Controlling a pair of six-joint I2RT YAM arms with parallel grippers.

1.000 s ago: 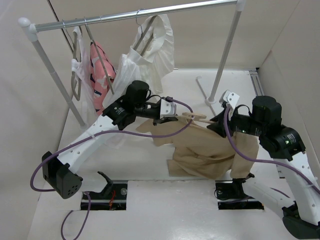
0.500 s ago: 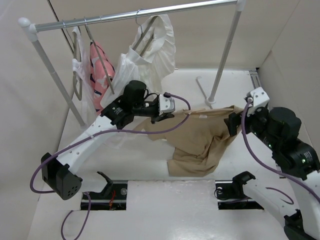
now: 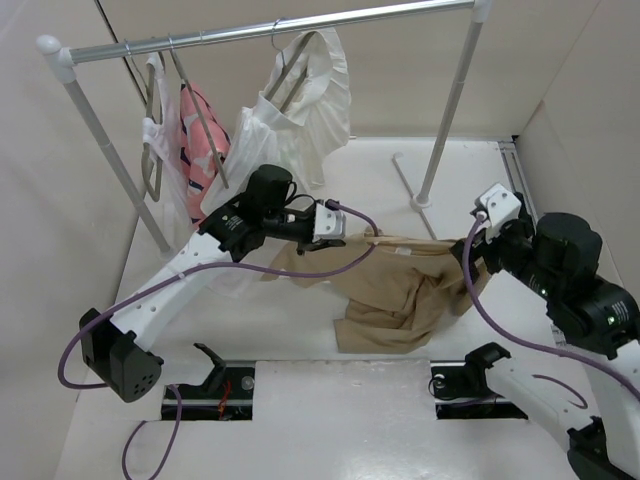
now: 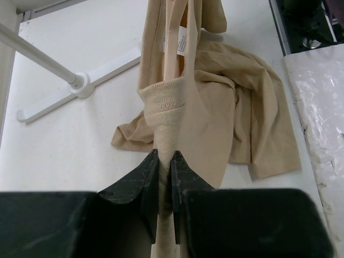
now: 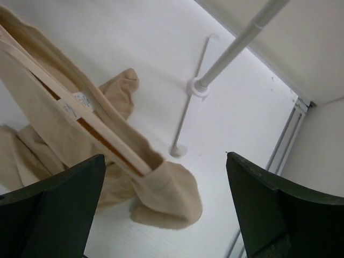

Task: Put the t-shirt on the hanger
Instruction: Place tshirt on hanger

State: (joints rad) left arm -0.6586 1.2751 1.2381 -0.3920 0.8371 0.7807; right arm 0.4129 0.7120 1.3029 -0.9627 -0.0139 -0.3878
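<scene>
Overhead, a white tabletop sits between beige walls, with a metal clothes rack at its far side. Mid-table, the tan soft-fabric t-shirt stretches between the arms. The left gripper pinches the fabric just beside its ribbed collar, and the right gripper gapes wide around the other end. The pale peach plastic hanger is mostly hidden inside the shirt.

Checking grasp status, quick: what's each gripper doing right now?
Left gripper: closed on the t-shirt.
Right gripper: open; the t-shirt passes between its fingers, not clamped.
</scene>
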